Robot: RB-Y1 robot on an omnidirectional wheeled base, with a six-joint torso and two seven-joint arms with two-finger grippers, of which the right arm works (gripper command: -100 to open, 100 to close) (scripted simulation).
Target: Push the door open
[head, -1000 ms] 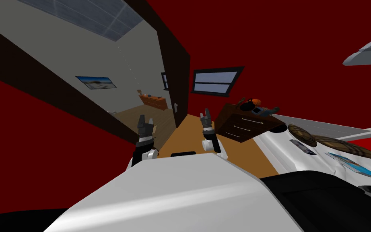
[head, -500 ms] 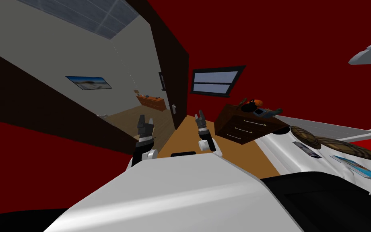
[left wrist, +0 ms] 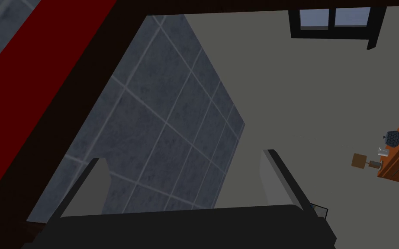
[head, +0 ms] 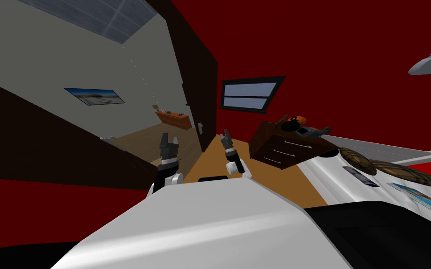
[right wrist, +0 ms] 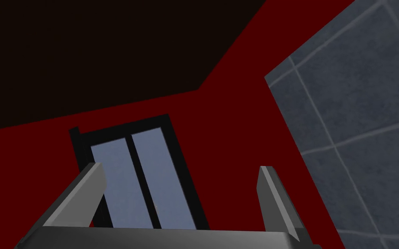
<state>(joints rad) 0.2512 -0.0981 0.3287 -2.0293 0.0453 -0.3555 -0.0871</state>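
Note:
A dark brown door [head: 200,79] stands swung wide open ahead, its pale handle [head: 201,127] low on its edge. The dark frame [head: 46,135] runs along the left of the opening, and a grey-walled room with a wooden floor lies beyond. My left gripper [head: 168,140] is raised in the doorway, open and holding nothing [left wrist: 185,168]. My right gripper [head: 226,134] is up close beside the door's near edge, just right of the handle, also open and holding nothing [right wrist: 181,173]. Neither gripper visibly touches the door.
A dark wooden dresser [head: 287,147] with clutter on top stands to the right, a white bed [head: 397,168] beyond it. A window [head: 249,95] sits in the red wall. A far sideboard [head: 175,117] and a wall picture [head: 93,95] lie through the doorway.
My right gripper has swung left toward the door's edge. The whole view has turned, so the doorway looks wider and the far room shifted left. The left arm has held still.

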